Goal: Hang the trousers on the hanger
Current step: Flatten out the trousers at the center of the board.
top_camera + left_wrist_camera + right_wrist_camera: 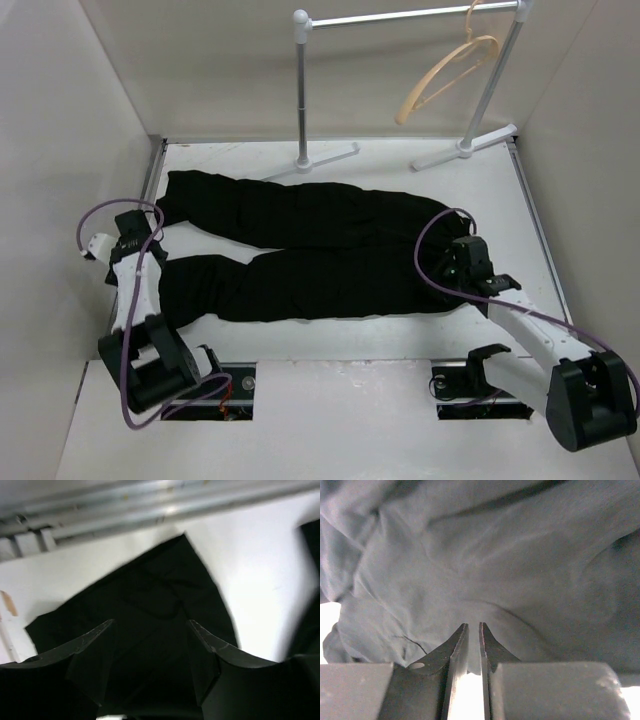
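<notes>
Black trousers (300,250) flat on the white table (400,340), legs pointing left; tan hanger (447,75) hooked on the metal rail (400,18) well behind.
Left gripper (150,625) spread wide just above a leg cuff at the left end; right gripper (474,626) closed to a thin slit against the waist cloth, any pinch of fabric impossible to tell.

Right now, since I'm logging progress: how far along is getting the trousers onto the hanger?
Nothing looks done yet: the trousers lie flat on the table, and the hanger hangs bare on the rail. In hand: the left gripper hovers open over a leg end; the right gripper has its fingers nearly closed at the waist end. Remaining: grasping, lifting, draping.
</notes>
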`<act>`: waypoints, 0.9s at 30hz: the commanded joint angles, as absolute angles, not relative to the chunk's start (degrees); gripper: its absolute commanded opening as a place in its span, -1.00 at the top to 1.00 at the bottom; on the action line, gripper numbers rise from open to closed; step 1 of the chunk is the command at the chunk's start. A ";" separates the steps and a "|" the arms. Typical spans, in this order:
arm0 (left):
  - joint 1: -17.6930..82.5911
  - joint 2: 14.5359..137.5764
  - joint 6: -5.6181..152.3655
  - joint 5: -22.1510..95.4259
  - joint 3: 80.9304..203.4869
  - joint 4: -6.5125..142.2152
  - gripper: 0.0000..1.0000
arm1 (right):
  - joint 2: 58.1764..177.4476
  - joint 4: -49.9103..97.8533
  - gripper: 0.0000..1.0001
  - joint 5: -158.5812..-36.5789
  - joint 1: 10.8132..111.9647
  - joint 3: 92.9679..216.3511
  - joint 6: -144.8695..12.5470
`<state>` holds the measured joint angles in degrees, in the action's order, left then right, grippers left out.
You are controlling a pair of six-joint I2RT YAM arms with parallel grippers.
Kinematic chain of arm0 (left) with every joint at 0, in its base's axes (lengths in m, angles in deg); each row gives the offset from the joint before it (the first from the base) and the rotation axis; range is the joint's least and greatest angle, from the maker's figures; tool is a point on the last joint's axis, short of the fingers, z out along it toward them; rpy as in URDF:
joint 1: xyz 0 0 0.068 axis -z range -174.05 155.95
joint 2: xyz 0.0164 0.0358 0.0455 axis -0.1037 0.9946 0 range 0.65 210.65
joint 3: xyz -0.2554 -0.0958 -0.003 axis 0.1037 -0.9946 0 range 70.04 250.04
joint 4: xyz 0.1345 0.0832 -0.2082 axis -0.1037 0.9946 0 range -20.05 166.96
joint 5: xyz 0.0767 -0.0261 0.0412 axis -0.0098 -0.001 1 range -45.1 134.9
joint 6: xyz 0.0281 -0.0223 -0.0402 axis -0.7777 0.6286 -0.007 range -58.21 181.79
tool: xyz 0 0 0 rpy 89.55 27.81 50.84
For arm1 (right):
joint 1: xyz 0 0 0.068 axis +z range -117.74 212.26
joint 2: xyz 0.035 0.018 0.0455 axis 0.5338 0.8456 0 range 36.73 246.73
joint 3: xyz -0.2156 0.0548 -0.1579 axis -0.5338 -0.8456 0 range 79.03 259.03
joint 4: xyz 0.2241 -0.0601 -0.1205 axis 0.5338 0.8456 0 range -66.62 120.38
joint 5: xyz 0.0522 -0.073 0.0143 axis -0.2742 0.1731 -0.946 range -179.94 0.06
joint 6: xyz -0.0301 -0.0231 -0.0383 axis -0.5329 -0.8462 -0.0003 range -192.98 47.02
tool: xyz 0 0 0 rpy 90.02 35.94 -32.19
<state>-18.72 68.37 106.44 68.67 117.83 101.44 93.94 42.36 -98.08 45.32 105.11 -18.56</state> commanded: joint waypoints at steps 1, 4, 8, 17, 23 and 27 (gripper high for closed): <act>-19.41 72.09 104.95 63.98 117.50 96.60 -0.11 | 94.82 39.99 0.55 -100.04 47.59 107.06 -19.98; -20.02 77.28 104.77 63.35 120.30 94.22 -0.09 | 95.88 39.11 0.40 -100.31 49.96 106.80 -20.07; -20.64 83.60 103.90 63.44 123.03 91.49 -0.04 | 96.85 39.55 0.20 -99.52 52.78 106.71 -20.07; -20.55 95.82 101.70 63.71 128.04 87.71 0.17 | 94.30 41.21 -0.13 -97.41 53.40 106.88 -19.80; -19.85 98.56 101.52 67.91 133.57 87.71 0.96 | 90.79 47.09 -0.17 -90.40 48.40 108.47 -19.45; -18.01 98.47 98.89 75.12 141.82 88.67 0.97 | 88.86 52.89 -0.17 -83.97 42.17 109.00 -17.87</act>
<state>-19.15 100.04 101.43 68.23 134.81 89.64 90.62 47.63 -91.00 45.52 106.60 -19.07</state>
